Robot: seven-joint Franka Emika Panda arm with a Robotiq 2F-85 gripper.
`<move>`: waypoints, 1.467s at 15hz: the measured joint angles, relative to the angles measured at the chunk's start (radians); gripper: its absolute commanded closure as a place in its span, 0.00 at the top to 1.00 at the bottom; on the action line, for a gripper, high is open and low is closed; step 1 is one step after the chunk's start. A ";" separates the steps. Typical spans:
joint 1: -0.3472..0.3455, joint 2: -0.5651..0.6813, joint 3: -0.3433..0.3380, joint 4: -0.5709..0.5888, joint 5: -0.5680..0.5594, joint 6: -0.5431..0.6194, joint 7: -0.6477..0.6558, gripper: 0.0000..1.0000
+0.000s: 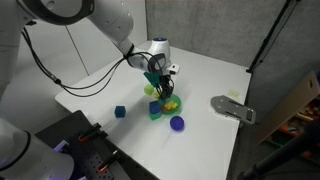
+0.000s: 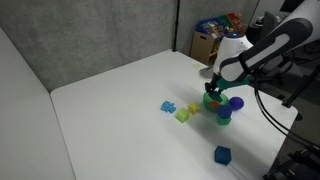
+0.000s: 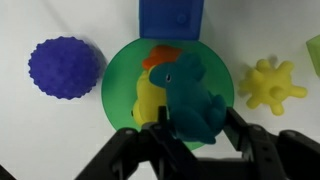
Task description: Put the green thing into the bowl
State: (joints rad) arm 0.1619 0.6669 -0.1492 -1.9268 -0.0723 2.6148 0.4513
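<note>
Bright, even light, soft shadows; low-resolution exterior views, gripper (image 3: pixel 195 135) blurred in wrist view.

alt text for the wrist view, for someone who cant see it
The gripper is releasing a teal toy directly over a lime-green bowl that contains a yellow and orange toy. A bumpy blue-purple ball lies left of the bowl, a yellow spiky toy right, a blue block above.

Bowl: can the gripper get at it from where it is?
Likely yes. The gripper, jaws opening to release the teal toy, hangs right over the bowl with nothing between; a yellow toy lies inside.
</note>
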 measured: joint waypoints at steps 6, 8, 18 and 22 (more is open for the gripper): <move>0.011 0.008 -0.010 0.009 0.000 -0.012 0.018 1.00; 0.006 -0.002 -0.012 0.009 0.000 -0.036 0.014 1.00; -0.085 -0.233 0.047 -0.125 0.023 -0.158 -0.196 1.00; -0.120 -0.344 0.091 -0.242 0.061 -0.184 -0.312 1.00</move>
State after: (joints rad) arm 0.0416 0.3227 -0.0577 -2.1692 -0.0111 2.4307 0.1397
